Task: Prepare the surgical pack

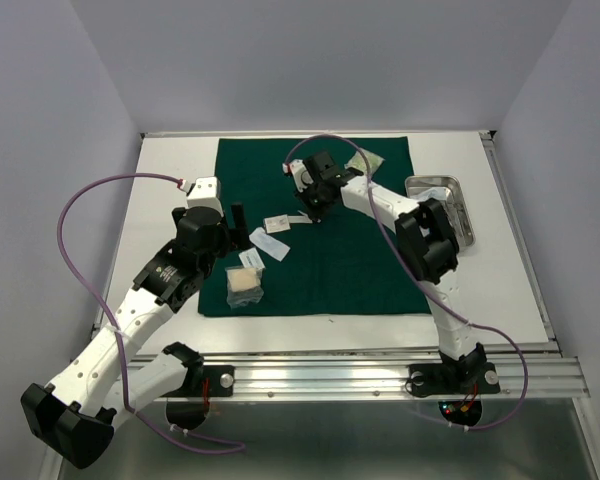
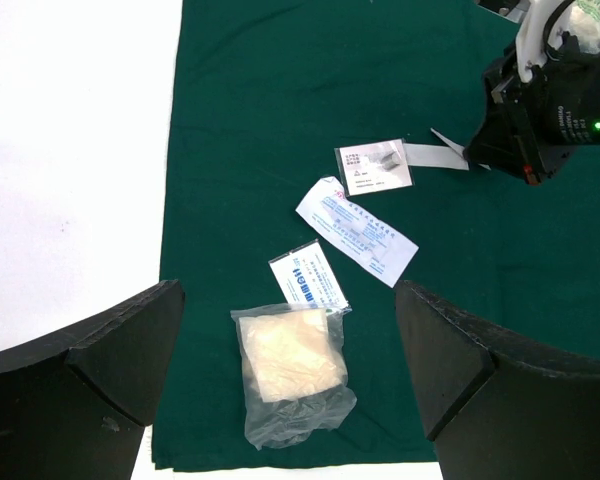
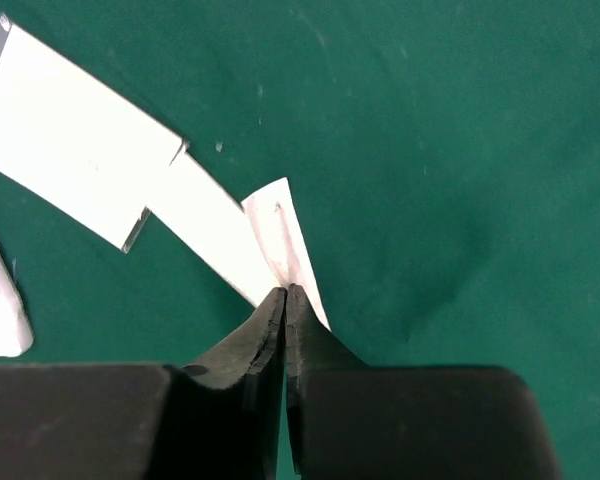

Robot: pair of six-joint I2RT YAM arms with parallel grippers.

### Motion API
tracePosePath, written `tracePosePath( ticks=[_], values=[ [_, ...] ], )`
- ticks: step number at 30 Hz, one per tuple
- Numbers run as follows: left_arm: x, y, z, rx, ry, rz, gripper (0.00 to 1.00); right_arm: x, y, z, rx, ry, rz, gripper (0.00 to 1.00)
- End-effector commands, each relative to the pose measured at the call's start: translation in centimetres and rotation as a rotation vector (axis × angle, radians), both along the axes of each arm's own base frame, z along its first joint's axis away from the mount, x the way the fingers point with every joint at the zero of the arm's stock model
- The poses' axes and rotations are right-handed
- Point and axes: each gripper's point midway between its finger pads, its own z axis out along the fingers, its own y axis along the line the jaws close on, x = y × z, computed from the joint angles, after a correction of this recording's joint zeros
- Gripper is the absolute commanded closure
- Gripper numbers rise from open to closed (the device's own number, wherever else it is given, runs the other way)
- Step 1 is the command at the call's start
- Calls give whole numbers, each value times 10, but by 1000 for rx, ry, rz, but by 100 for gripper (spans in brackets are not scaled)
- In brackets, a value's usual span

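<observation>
Right wrist: right pincer (image 3: 285, 298) pressed together, pinching end of white strip (image 3: 215, 230) on green drape (image 3: 460, 150)
Left wrist: left pincer (image 2: 288, 300) spread wide above gauze packet (image 2: 290, 370)

drape (image 1: 360, 270): dark green cloth, matt, a bit fuzzy | tray (image 1: 435, 180): shiny bare metal | paper strip (image 3: 220, 235): white, thin, smooth | gauze bag (image 2: 292, 372): clear shiny plastic, crinkly | right pincer (image 3: 285, 292): black, matt, looks like plastic | desk (image 1: 170, 180): white, smooth
</observation>
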Motion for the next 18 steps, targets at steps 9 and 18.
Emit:
tracePosePath(
  ticks=[9, 18],
  values=[
    [3, 4, 10, -16, -39, 21, 1, 3, -20, 101, 115, -204, -181, 99],
    [1, 0, 12, -29, -46, 2, 1, 22, -123, 136, 129, -349, -605, 99]
  ],
)
